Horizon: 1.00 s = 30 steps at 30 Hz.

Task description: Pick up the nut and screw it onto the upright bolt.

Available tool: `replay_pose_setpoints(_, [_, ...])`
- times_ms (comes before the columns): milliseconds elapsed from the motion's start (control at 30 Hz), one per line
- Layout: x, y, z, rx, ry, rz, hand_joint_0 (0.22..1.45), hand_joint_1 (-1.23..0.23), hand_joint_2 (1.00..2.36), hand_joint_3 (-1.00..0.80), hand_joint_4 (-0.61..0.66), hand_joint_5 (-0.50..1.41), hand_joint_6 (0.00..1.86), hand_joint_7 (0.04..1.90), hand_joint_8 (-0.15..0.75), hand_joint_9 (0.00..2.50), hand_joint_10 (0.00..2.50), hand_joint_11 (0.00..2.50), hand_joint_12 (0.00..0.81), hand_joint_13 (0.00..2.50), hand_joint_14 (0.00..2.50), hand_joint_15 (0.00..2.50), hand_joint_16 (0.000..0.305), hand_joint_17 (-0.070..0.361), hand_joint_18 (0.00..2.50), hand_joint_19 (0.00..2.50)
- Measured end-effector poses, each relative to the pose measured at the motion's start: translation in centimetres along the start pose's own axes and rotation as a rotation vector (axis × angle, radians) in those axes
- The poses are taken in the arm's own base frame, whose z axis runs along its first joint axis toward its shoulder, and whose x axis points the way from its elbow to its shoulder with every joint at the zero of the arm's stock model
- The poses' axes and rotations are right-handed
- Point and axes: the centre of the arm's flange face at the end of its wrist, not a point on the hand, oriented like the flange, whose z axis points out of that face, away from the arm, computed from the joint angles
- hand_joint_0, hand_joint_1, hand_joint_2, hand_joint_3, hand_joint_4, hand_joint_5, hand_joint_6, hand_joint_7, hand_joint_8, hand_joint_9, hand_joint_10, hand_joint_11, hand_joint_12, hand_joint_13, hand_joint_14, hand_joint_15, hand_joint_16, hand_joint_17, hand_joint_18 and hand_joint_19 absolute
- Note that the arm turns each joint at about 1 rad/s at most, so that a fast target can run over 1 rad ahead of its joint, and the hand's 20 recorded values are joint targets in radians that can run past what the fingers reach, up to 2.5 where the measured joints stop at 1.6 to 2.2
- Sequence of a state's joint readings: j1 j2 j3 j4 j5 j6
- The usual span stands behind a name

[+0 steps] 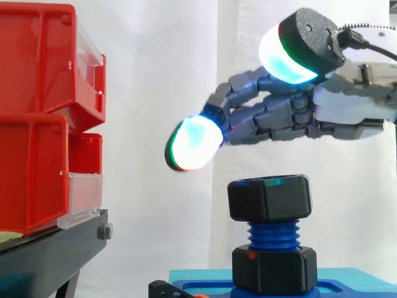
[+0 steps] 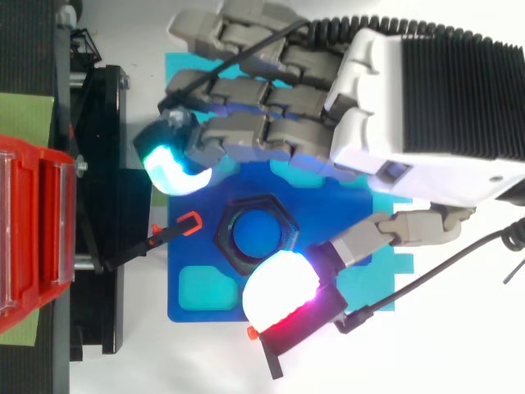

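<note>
- Side view gives you the black nut (image 1: 268, 198) sitting on top of the blue bolt (image 1: 273, 234). Bare thread shows between it and a second black collar (image 1: 275, 269) lower down.
- The bolt stands near the middle of the blue plate (image 2: 193, 246). In the top view you look straight down the nut's bore onto the blue bolt end.
- The hand (image 2: 426, 107) hovers above the nut and touches nothing: its fingers are loosely extended, the thumb is spread away, and it holds nothing.
- One glowing fingertip (image 1: 192, 144) hangs higher than the nut and off to its side. In the top view the thumb pad (image 2: 279, 287) lies just beside the nut's edge.
- Expect the nut to be light, rigid plastic, chunky and not fragile. Its smooth flats may slip under the rounded pads.
- Take it by two opposite flats on the side wall, thumb against fingers, and leave the top face alone.
- The bolt's long axis runs vertically, pointing up off the plate. The nut's bore shares that line and its faces look level, so you would turn it about that upright axis without tipping it.
</note>
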<state>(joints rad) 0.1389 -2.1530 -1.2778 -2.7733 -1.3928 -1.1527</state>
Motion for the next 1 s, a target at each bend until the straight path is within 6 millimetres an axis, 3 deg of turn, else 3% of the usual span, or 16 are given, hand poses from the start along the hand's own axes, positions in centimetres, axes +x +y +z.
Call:
replay_pose_setpoints(200, [1.4, -0.2, -0.9, 0.017, 0.058, -0.003, 0.41, -0.08, 1.00, -0.50, 0.17, -0.13, 0.50, 0.82, 0.256, 0.32, 0.00, 0.00, 0.403, 0.00, 0.00, 0.00, 0.065, 0.146, 0.00, 0.04])
replay_pose_setpoints(600, [1.7, -0.3, -1.1, 0.020, 0.070, -0.004, 0.42, -0.11, 1.00, -0.50, 0.19, -0.07, 0.50, 1.14, 0.272, 0.46, 0.00, 0.00, 0.395, 0.07, 0.00, 0.00, 0.066, 0.148, 0.00, 0.05])
replay_pose_setpoints(800, [1.7, -0.3, -1.1, 0.019, 0.070, -0.004, 0.44, -0.21, 1.00, -0.50, 0.16, 0.00, 0.50, 1.30, 0.274, 0.74, 0.00, 0.00, 0.378, 0.29, 0.00, 0.00, 0.061, 0.136, 0.00, 0.04])
replay_pose_setpoints(1000, [1.5, -0.6, -1.1, 0.024, 0.071, -0.007, 0.45, -0.25, 1.00, -0.50, 0.09, 0.06, 0.50, 1.36, 0.254, 1.01, 0.00, 0.00, 0.348, 0.52, 0.00, 0.00, 0.052, 0.116, 0.24, 0.08])
